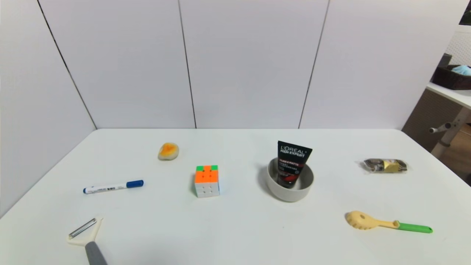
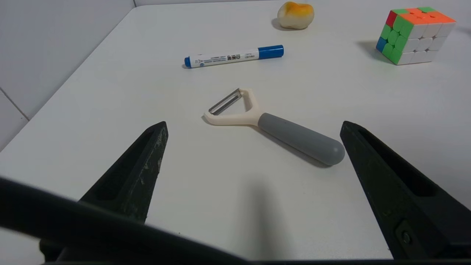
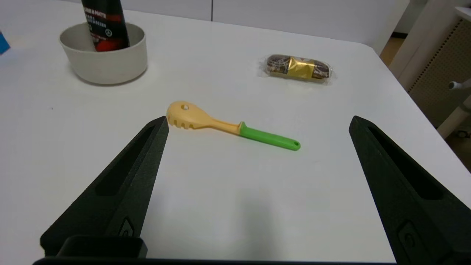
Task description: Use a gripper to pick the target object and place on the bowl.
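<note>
The black L'OREAL MEN EXPERT tube (image 1: 292, 162) stands cap down inside the beige-grey bowl (image 1: 279, 189), leaning on its far rim, right of the table's middle. Tube (image 3: 105, 25) and bowl (image 3: 110, 62) also show in the right wrist view. My left gripper (image 2: 254, 127) is open and empty, low over the table's near left, just short of a peeler. My right gripper (image 3: 257, 123) is open and empty, low over the near right, short of a spoon. Neither arm shows in the head view.
On the left lie a grey-handled peeler (image 1: 86, 237), a blue-capped white marker (image 1: 112, 187) and a yellow-orange stone (image 1: 168, 151). A puzzle cube (image 1: 207, 180) stands left of the bowl. On the right lie a wrapped snack (image 1: 385, 165) and a yellow spoon with green handle (image 1: 386, 222).
</note>
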